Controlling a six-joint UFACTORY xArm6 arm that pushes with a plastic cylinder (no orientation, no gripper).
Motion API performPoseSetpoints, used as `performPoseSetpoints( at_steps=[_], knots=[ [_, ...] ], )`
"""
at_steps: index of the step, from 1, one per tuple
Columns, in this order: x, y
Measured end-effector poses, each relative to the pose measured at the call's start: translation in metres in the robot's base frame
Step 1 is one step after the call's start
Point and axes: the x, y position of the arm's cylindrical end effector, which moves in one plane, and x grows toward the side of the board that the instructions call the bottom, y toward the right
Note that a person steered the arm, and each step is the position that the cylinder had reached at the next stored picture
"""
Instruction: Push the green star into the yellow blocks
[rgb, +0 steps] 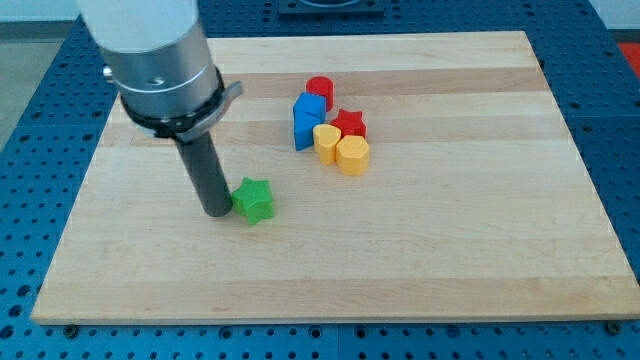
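The green star (253, 200) lies on the wooden board (330, 260), left of the middle. My tip (217, 211) stands just to the star's left, touching or nearly touching it. Two yellow blocks lie up and to the right of the star: a smaller heart-like one (326, 142) and a larger hexagonal one (352, 155), side by side.
Packed against the yellow blocks are a red star (349, 123), a red cylinder (319, 90) and two blue blocks (307, 118). The arm's large grey body (160, 55) hangs over the board's upper left. Blue perforated table surrounds the board.
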Motion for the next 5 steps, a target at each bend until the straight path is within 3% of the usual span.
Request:
performPoseSetpoints(
  at_steps=[3, 4, 5],
  knots=[
    [-0.007, 0.071],
    [0.029, 0.071],
    [0.035, 0.078]
  ],
)
